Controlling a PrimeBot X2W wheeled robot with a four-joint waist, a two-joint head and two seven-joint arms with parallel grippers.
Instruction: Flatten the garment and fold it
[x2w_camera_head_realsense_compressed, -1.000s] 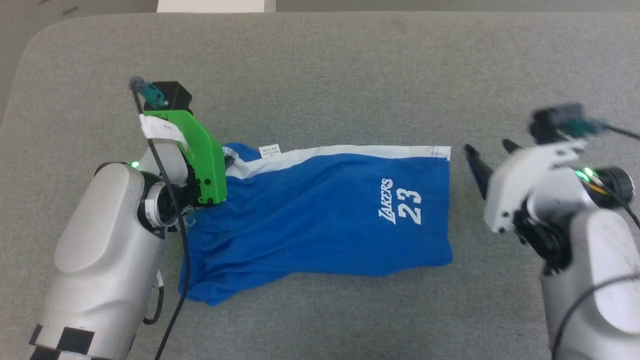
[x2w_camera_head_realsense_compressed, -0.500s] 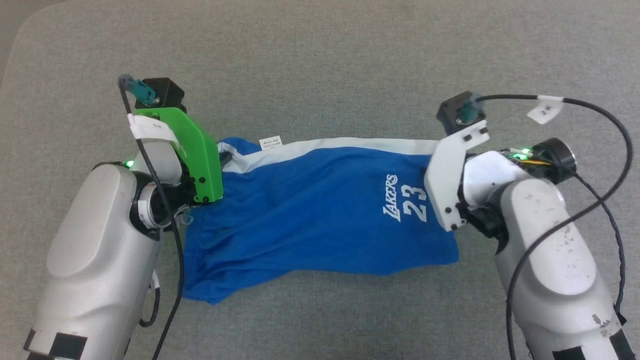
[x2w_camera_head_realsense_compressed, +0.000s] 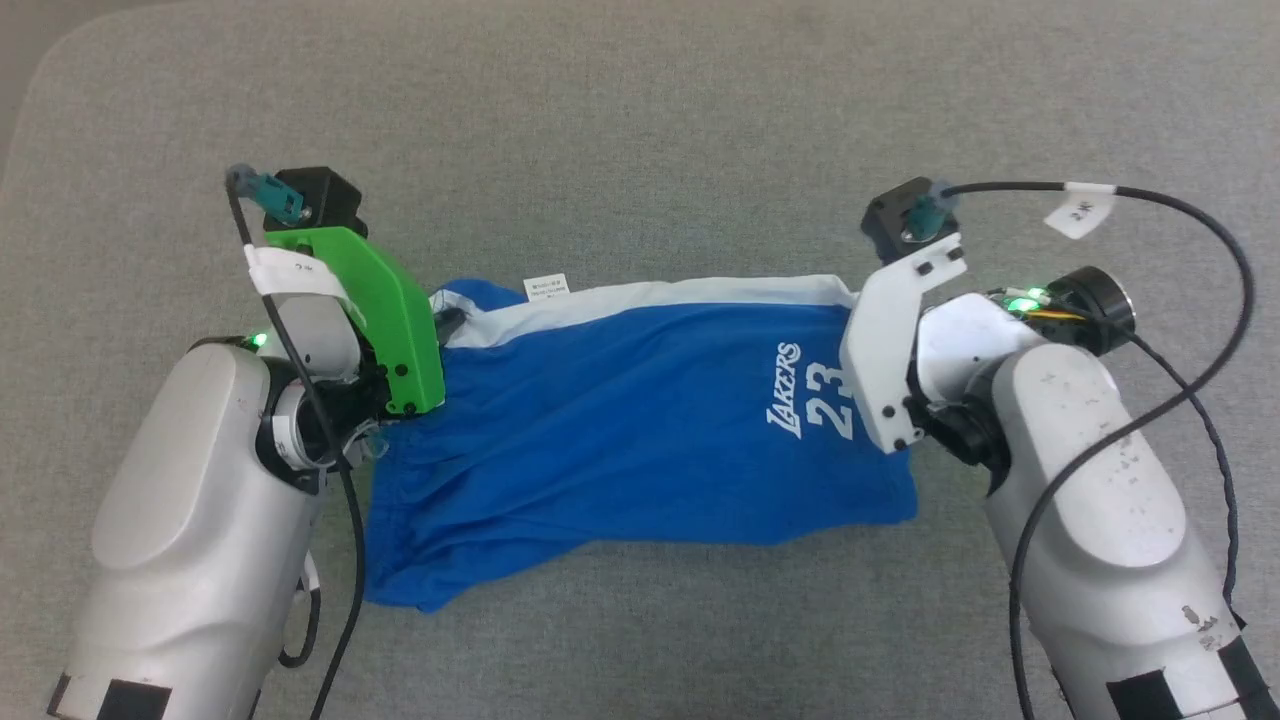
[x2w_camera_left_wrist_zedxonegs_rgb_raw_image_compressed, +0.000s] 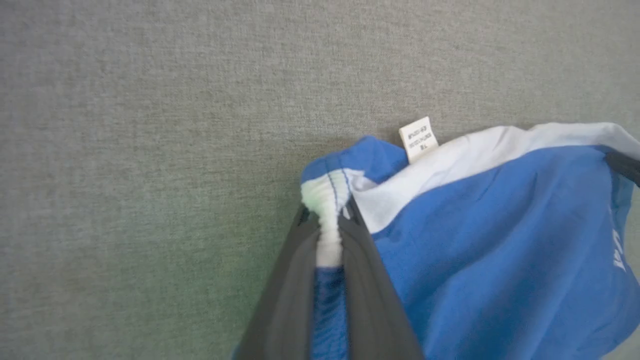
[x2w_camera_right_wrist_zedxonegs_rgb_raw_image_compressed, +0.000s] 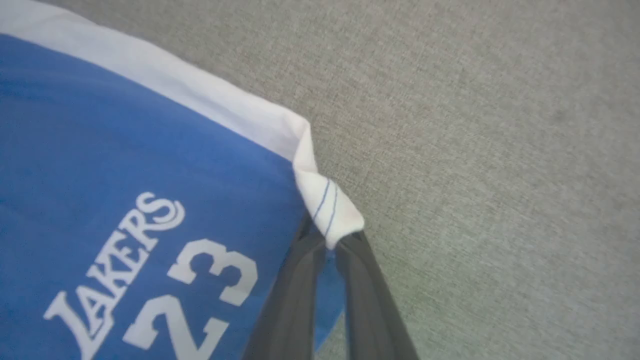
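We see the garment (x2w_camera_head_realsense_compressed: 640, 430) lying on the grey surface (x2w_camera_head_realsense_compressed: 640, 130), our left gripper (x2w_camera_left_wrist_zedxonegs_rgb_raw_image_compressed: 327, 225) clamped on its waistband corner, our right gripper (x2w_camera_right_wrist_zedxonegs_rgb_raw_image_compressed: 327, 237) on its striped hem corner. Its near edge looks rumpled: flattening unfinished, 0 folds made

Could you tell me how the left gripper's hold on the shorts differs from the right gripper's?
The left gripper pinches the shorts' gathered corner near the tag; the right gripper pinches the hem corner beside the LAKERS 23 print. The left gripper's mount is green, the right gripper's mount white. Both are shut on the white stripe.
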